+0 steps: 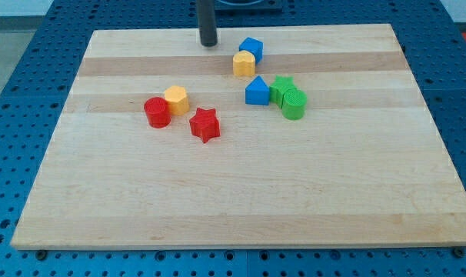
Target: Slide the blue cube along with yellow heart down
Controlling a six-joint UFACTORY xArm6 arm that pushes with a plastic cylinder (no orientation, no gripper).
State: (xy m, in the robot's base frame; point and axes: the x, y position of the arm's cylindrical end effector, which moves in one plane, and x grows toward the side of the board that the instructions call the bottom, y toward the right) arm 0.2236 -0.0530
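The blue cube (251, 48) sits near the view's top, right of centre, on the wooden board (241, 200). The yellow heart (244, 64) touches it just below and slightly left. My tip (208, 43) rests on the board near the top edge, to the left of the blue cube and apart from it by about a block's width. The rod rises out of the view's top.
A blue triangular block (257, 91), a green star (283, 87) and a green cylinder (294, 104) cluster below the heart. A yellow hexagon block (176, 99), a red cylinder (157, 112) and a red star (205, 125) lie left of centre.
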